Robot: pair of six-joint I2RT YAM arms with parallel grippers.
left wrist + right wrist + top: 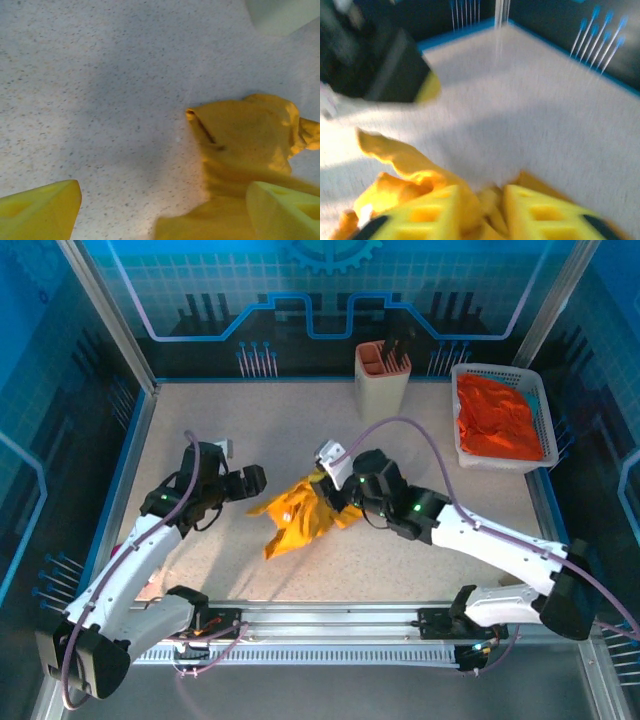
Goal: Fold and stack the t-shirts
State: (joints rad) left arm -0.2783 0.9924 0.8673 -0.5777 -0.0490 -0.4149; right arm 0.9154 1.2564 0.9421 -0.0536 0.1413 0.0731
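One pale, speckled desk (300,420) carries everything, walled in by blue panels. Both white arms reach in from the near edge. The left arm (130,560) angles up towards the middle, and the right arm (490,535) stretches leftward across the desk from the near right corner.

Between their tips, near the middle of the desk, the mustard-yellow t-shirt (300,515) hangs crumpled from the right pincer, its lower part on the desk and one pointed flap trailing towards the near edge. The orange-red t-shirt (497,420) sits bunched inside a white mesh basket (495,466) at the far right corner, well apart from the yellow one. A cream holder (380,388) with dark utensils stands upright at the far edge, left of the basket.

The left pincer (255,480) hangs just beside the cloth's left edge. Its wrist view shows the left pincer (162,197) spread wide and gripping nothing, with bare desk under one finger and yellow cloth under the other.

The right pincer (333,498) holds up the cloth's far right side. Its blurred wrist view shows the right pincer (487,200) with fingers a little apart and folds of cloth bunched between them.
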